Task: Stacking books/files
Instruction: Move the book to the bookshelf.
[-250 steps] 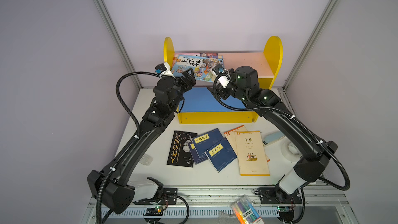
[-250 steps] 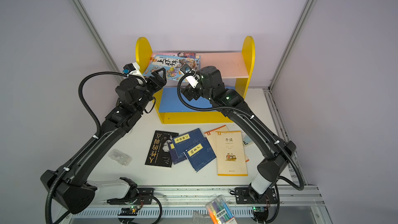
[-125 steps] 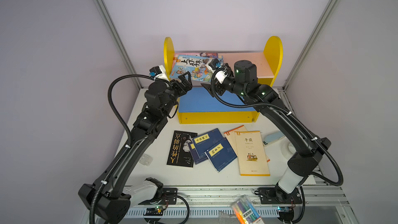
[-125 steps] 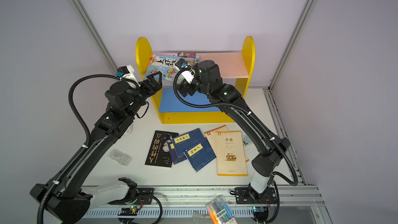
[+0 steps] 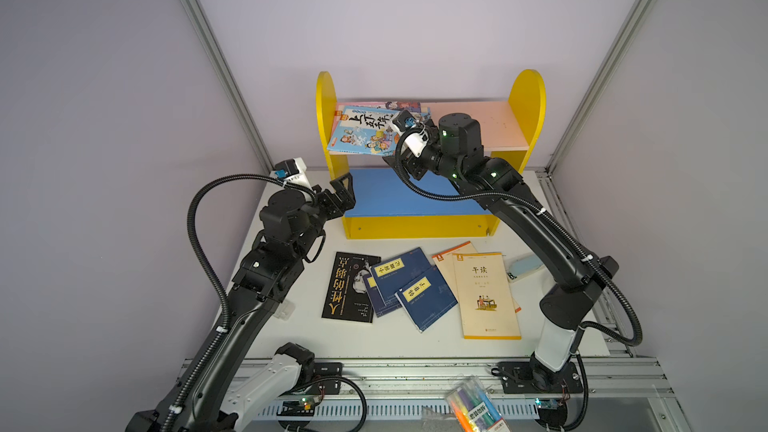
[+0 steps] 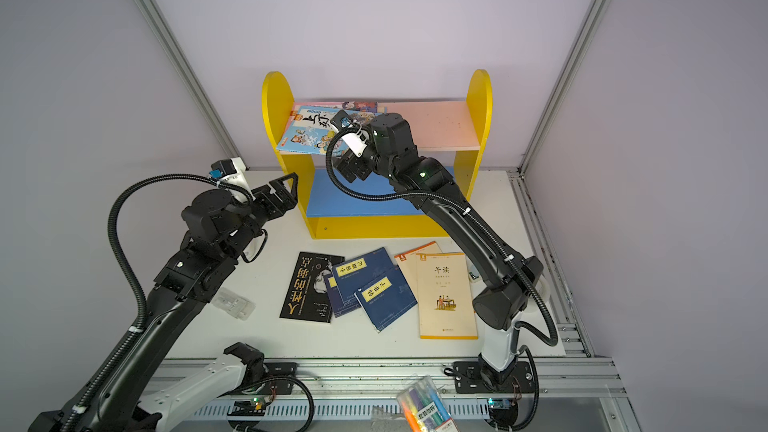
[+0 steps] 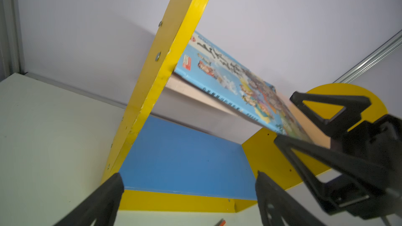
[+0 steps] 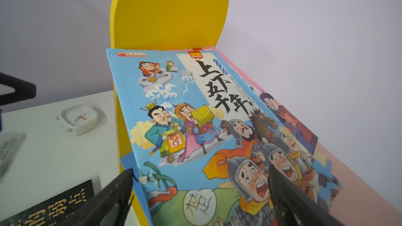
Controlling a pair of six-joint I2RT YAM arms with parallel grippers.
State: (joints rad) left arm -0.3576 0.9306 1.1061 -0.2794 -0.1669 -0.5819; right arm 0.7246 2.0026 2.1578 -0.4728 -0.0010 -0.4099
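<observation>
A blue cartoon book (image 5: 365,130) lies on a pink one (image 5: 374,105) at the left of the shelf's pink upper board and overhangs its front. My right gripper (image 8: 200,168) stands open at that front edge, one finger over the cover (image 8: 195,127) and one outside the edge. My left gripper (image 5: 347,193) is open and empty beside the shelf's left post, well above the blue lower board (image 7: 185,155). On the table lie a black book (image 5: 349,288), overlapping navy books (image 5: 401,272) and a cream book (image 5: 486,297).
The yellow shelf (image 5: 528,93) stands at the back of the table. A white clock (image 8: 78,118) sits left of it. A light-blue block (image 5: 524,270) lies behind the right arm, a clear plastic case (image 6: 232,305) by the left arm, a marker pack (image 5: 476,409) at the front rail.
My left gripper has let go of the cartoon book, opened wide and dropped away from the upper board to the shelf's left post. My right gripper has shifted slightly left along the book's front edge.
</observation>
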